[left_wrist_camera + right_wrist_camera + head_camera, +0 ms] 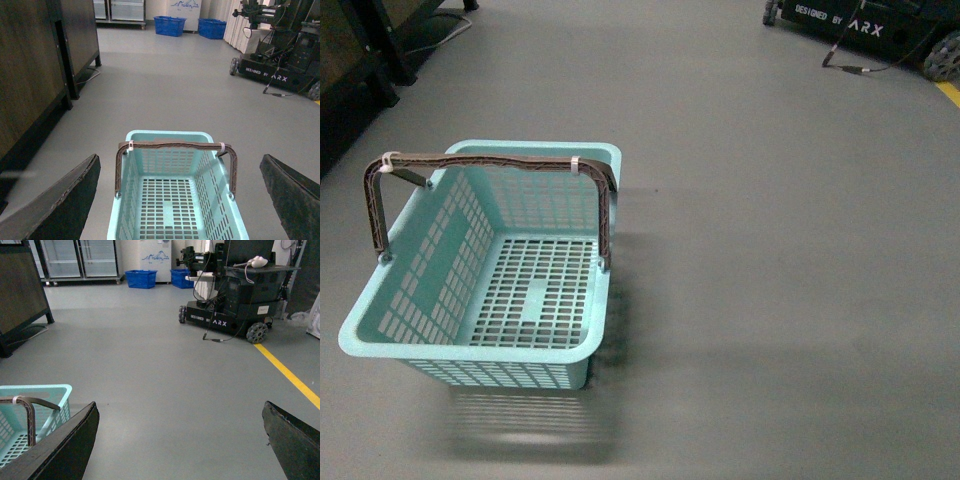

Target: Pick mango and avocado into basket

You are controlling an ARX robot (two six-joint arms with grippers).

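Surface: grey floor (780,260), smooth and matt.
Standing on it: teal basket (470,352), upright, handles raised.
Far beyond basket, to its right: black wheeled ARX base (850,22); yellow line (949,92).

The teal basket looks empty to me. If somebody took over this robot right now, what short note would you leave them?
Left gripper: open, holding nothing, aimed at the basket.
Right gripper: open, holding nothing, facing bare grey floor, with the basket at the edge of its view.
Basket: empty, handles raised, ahead of the robot toward its left.
Mango and avocado: not in any view.
Done: nothing in the basket yet.
Left: find both fruits, pick each one, put them in the basket.
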